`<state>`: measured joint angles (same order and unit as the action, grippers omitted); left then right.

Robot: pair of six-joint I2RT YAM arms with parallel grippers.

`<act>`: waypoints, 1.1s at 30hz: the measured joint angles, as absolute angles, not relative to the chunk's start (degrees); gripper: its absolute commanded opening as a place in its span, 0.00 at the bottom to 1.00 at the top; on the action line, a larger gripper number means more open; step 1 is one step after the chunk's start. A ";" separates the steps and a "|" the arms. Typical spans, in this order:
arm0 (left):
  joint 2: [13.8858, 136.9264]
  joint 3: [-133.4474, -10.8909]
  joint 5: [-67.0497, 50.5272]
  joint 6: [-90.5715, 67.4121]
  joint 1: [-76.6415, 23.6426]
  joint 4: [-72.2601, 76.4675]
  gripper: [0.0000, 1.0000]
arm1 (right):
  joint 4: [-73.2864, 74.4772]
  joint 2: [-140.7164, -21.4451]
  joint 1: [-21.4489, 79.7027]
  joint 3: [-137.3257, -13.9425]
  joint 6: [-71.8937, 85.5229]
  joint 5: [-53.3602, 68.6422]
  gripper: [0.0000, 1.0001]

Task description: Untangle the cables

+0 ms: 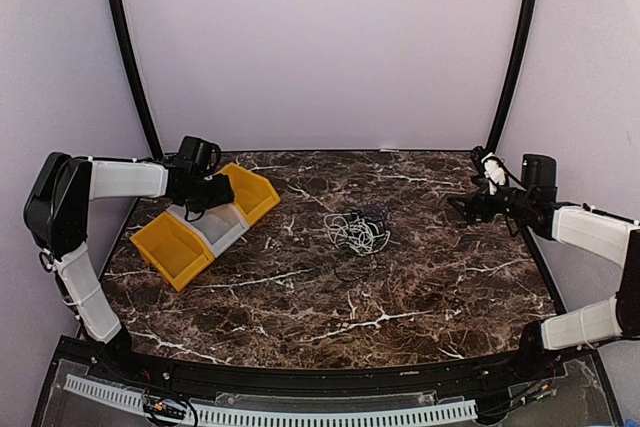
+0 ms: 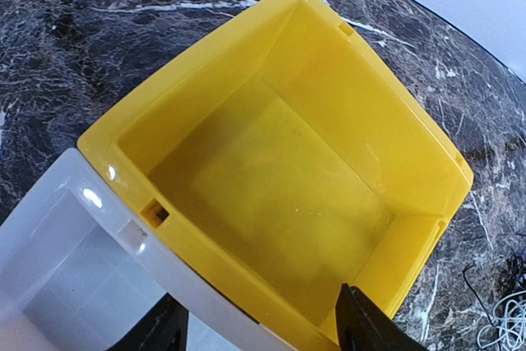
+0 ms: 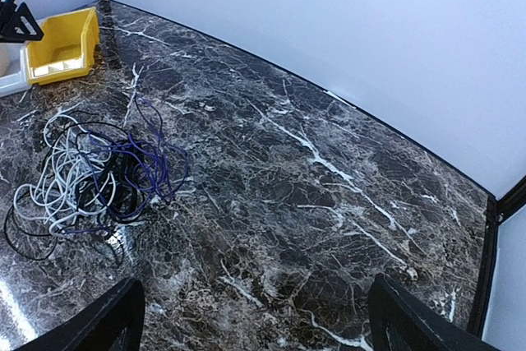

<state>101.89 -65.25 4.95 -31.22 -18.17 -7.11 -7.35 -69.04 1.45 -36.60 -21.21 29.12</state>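
Cables (image 1: 356, 232) in one central tangle

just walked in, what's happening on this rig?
Nothing is held yet. The cables lie in one tangle on the table, black, white and bluish loops together. The left pincer hangs open over a yellow bin and the white bin beside it; the right pincer is open, off to the tangle's right.

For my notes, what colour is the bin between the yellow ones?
The bin is white, clearest in left wrist view.
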 measured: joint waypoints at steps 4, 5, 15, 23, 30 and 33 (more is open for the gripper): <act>102.10 -65.25 3.18 -30.65 -20.01 -6.55 0.62 | -7.09 -70.83 2.39 -36.62 -22.28 30.79 0.92; 102.19 -65.25 2.37 -30.46 -20.71 -6.42 0.62 | -6.74 -71.48 3.16 -36.71 -22.68 30.81 0.91; 103.13 -65.43 -3.14 -28.36 -25.91 -6.00 0.70 | 0.60 -88.86 19.16 -52.99 -26.09 28.45 0.99; 98.10 -65.87 -2.37 -25.87 -26.22 -10.00 0.81 | 7.73 -109.56 20.12 -76.95 -25.12 32.01 0.99; 81.14 -63.09 0.19 -26.50 -26.72 -10.33 0.79 | 17.87 -120.42 20.78 -87.00 -25.93 42.44 0.99; 76.60 -61.45 0.25 -27.00 -27.07 -10.20 0.78 | 21.74 -120.92 22.31 -86.83 -27.83 44.29 0.99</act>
